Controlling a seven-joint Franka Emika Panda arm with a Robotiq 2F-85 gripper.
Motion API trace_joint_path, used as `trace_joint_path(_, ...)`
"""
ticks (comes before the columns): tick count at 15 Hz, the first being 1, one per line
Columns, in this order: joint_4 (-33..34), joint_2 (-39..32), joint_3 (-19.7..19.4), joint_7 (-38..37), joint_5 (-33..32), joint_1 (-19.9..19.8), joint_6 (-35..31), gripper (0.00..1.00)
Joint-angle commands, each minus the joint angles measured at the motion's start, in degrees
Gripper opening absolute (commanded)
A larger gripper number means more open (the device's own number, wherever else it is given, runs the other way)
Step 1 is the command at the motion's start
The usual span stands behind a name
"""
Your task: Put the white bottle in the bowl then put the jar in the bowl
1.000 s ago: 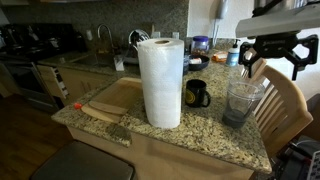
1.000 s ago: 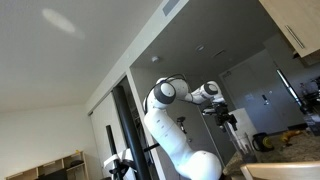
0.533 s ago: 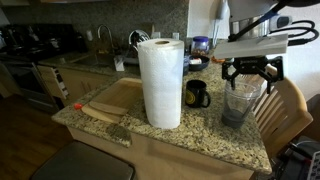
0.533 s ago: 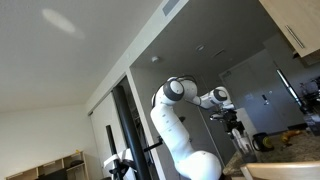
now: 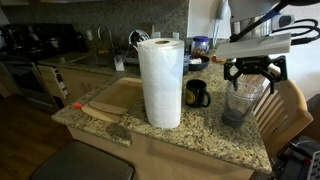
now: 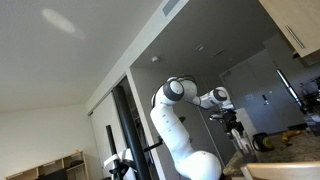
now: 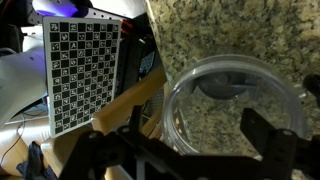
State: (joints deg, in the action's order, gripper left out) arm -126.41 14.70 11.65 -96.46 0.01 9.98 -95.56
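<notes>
The jar (image 5: 242, 100), wide and see-through, stands on the granite counter (image 5: 200, 135) to the right of a black mug (image 5: 197, 94). My gripper (image 5: 250, 74) hangs open just above the jar's rim, touching nothing. From the wrist view I look straight down into the jar (image 7: 235, 105), and the gripper (image 7: 198, 128) has one dark finger over the opening and the other outside the rim. The bowl shows behind the paper towel roll.
A tall paper towel roll (image 5: 160, 82) stands mid-counter, left of the mug. A wooden board (image 5: 108, 102) lies at the counter's left end. A wooden chair (image 5: 285, 110) stands close behind the jar. A checkerboard card (image 7: 82, 75) is in the wrist view. The arm (image 6: 192, 163) shows from below.
Over the last second the gripper came down and to the left from the upper right until it hung over the jar, then held still. Its jaws stayed open.
</notes>
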Motion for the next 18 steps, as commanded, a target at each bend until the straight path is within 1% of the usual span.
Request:
trace_joint_path(1,0.52,0.02,0.26,-0.48,1.18,-1.29,2.03,1.0)
trace_joint_path(2,0.82,-0.04,0.17,-1.09,1.44,-1.4,2.49,1.0)
trace_joint_path(3,0.14,0.03,0.73,-0.65,0.19,-1.0,1.09,1.0)
trace_joint_path(8,0.23,0.03,0.64,-1.01,0.21,-1.28,1.4,1.0)
trace_joint_path(13,0.61,-1.7,0.92,-1.39,1.99,-1.09,2.86,1.0)
trace_joint_path(14,0.24,-0.21,1.03,-1.04,0.54,-1.16,1.49,1.0)
trace_joint_path(18,0.42,-0.46,1.05,-1.08,0.64,-1.18,1.4,1.0)
